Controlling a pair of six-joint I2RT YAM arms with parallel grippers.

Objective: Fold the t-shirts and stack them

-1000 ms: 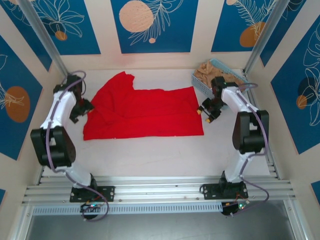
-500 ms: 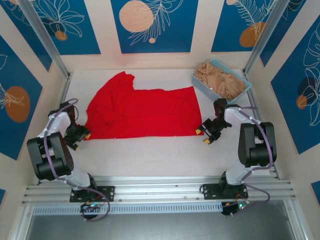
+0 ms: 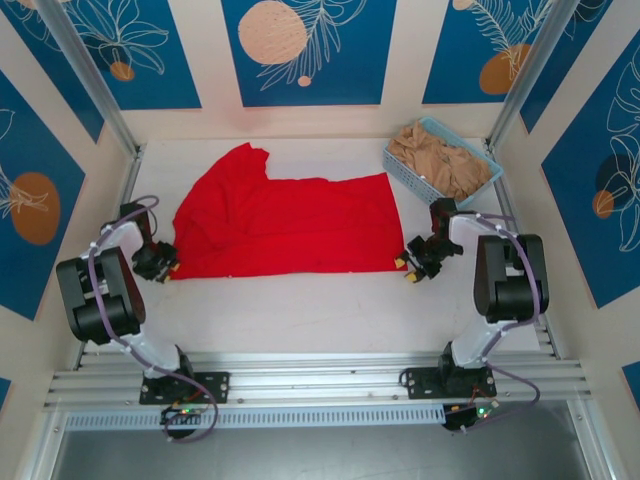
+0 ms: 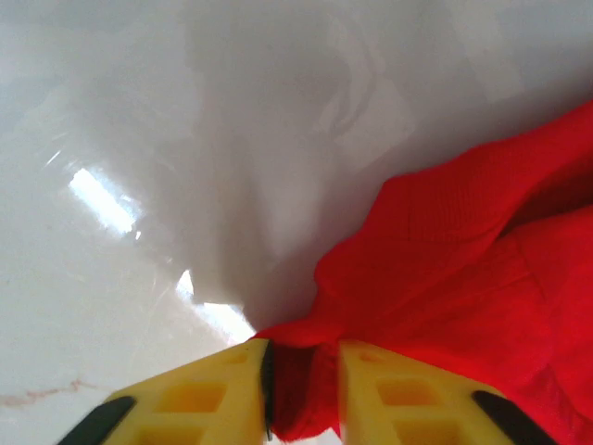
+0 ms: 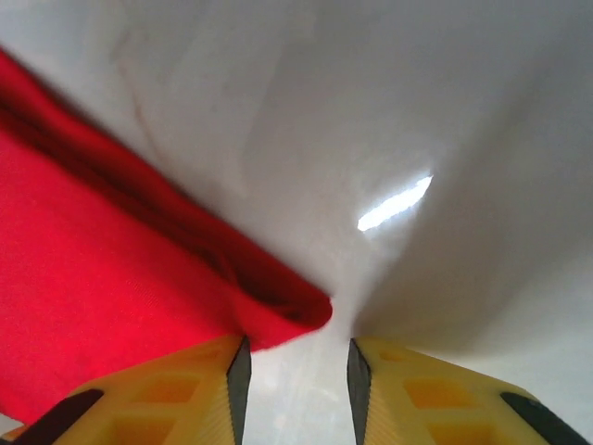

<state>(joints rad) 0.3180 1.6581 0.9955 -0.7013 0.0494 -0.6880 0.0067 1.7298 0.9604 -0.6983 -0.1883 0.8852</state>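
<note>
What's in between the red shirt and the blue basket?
Only bare white table separates the red shirt and the blue basket, seen in the top view.

So the spread-out t-shirt (image 3: 285, 225) lies flat on the table (image 3: 300, 310), across the middle and far part, reaching a bit further to the left side. The basket (image 3: 396, 158) sits in the far right corner, just beyond the shirt's far right corner, with a pile of other t-shirts (image 3: 440, 160) in it. Down at the shirt's near left corner is the left gripper (image 3: 163, 262), that corner between its closing fingers. At the near right corner is the right gripper (image 3: 412, 265), fingers apart, the corner tip lying just ahead of the gap.
</note>
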